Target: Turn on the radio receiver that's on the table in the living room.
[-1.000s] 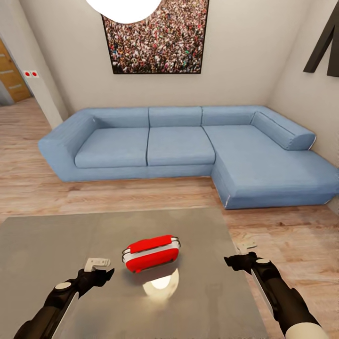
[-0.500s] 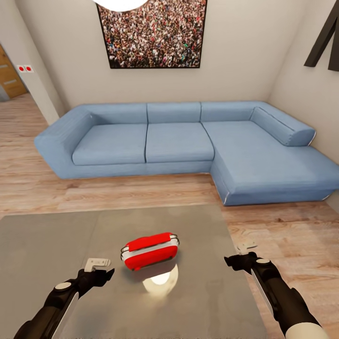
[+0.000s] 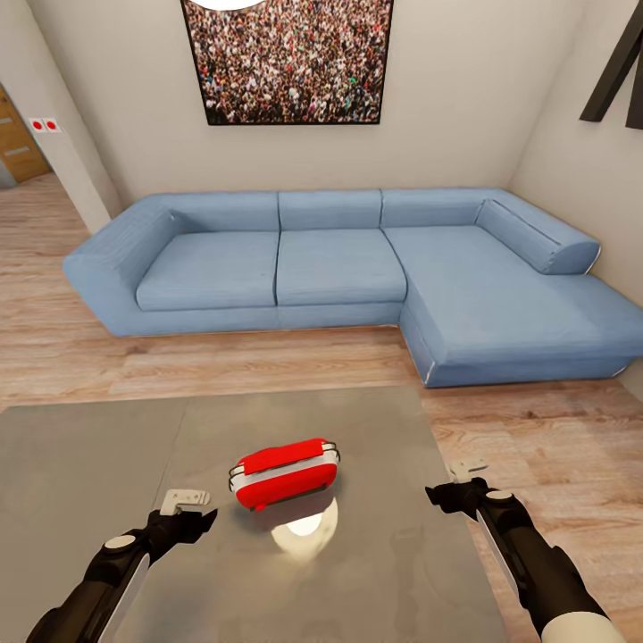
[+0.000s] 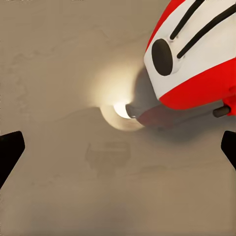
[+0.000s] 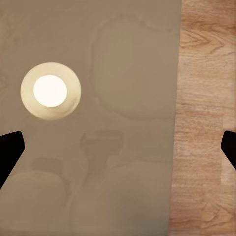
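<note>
On the glossy grey worktop (image 3: 80, 464), near its middle, sits the radio receiver (image 3: 284, 471), bright red with a white band, lying apart from both arms. Left gripper (image 3: 186, 498) hangs just over the worktop to the radio's left, well short of touching it; right gripper (image 3: 466, 468) hovers off to the radio's right, at the worktop's edge where the grey meets the wood floor (image 3: 554, 446). Both sets of jaws are spread wide and hold nothing: in each wrist view the dark fingertips (image 4: 10, 152) sit at opposite sides of the picture, with bare surface between them. From the left wrist view the radio (image 4: 196, 54) looms close, its white end face showing a dark oval and two black slots, its red body tilted across the corner. A round lamp reflection (image 3: 304, 525) glows on the worktop just in front of the radio, and it shows again as a bright disc (image 5: 50, 91) under the right wrist. Beyond the worktop stretches the blue L-shaped sofa (image 3: 339, 268), with the crowd picture (image 3: 290, 58) on the beige wall above it.
</note>
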